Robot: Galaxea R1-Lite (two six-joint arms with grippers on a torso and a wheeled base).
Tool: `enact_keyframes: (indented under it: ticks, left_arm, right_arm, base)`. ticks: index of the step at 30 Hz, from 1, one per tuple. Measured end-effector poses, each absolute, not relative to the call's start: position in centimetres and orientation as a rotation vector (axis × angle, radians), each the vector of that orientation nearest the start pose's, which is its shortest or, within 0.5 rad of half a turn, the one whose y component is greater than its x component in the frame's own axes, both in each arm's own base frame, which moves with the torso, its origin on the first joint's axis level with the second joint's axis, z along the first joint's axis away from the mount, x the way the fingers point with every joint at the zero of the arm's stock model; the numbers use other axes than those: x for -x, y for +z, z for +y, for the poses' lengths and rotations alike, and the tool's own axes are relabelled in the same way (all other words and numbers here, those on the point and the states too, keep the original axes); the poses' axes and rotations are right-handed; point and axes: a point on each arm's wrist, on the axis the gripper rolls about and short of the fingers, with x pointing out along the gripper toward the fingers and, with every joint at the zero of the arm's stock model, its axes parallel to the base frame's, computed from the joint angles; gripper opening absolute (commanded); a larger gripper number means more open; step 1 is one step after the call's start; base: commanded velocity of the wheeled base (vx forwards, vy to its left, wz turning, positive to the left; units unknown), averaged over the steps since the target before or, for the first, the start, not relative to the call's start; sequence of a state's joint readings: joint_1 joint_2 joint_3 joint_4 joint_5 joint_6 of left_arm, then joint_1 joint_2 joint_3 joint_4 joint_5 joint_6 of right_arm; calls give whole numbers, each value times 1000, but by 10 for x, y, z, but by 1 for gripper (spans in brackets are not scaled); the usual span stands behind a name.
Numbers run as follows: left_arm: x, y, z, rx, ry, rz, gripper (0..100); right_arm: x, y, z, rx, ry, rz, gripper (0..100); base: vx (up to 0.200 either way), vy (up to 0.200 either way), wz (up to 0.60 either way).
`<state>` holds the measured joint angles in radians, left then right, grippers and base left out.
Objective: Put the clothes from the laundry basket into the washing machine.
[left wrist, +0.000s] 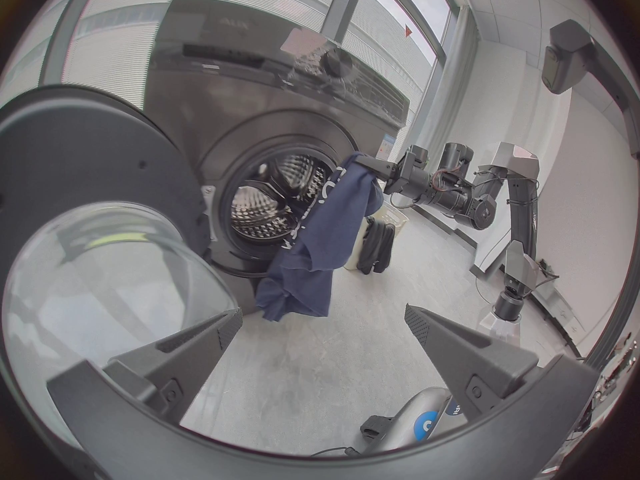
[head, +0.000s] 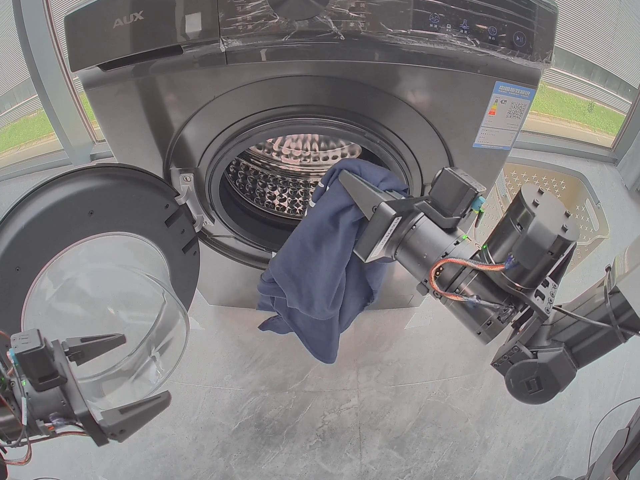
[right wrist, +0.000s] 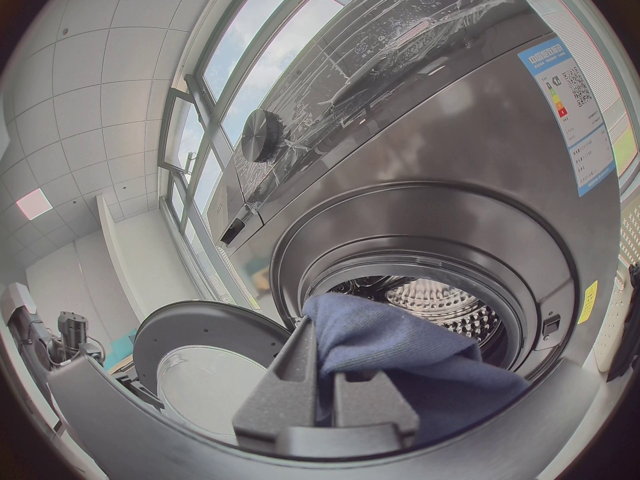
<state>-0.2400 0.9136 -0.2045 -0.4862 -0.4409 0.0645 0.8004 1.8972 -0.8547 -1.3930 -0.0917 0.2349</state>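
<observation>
A dark blue garment (head: 320, 261) hangs from my right gripper (head: 350, 183), which is shut on its top edge just in front of the washing machine's drum opening (head: 293, 175). The cloth trails down past the lower rim of the opening to near the floor. In the right wrist view the blue garment (right wrist: 400, 348) bunches between the fingers (right wrist: 287, 381) with the steel drum (right wrist: 433, 301) right behind. My left gripper (head: 117, 375) is open and holds nothing, low at the left beside the swung-open door (head: 100, 261). A cream laundry basket (head: 567, 201) stands right of the machine, a dark garment (left wrist: 375, 247) draped over its side.
The washing machine (head: 280, 88) fills the back, its round door with a glass bowl (left wrist: 87, 288) standing open to the left. Grey marble floor (head: 333, 408) lies free in front. Windows run behind and to both sides.
</observation>
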Motion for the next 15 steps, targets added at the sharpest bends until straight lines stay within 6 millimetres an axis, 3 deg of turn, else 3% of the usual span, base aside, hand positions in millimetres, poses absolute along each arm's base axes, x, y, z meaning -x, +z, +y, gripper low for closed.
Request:
enact_keyframes:
  ticks: [15]
  left_arm:
    - [-177, 142, -74, -56, -806, 333, 100]
  right_arm:
    - [-239, 215, 243, -384, 739, -254, 0]
  base:
    - [0, 0, 0]
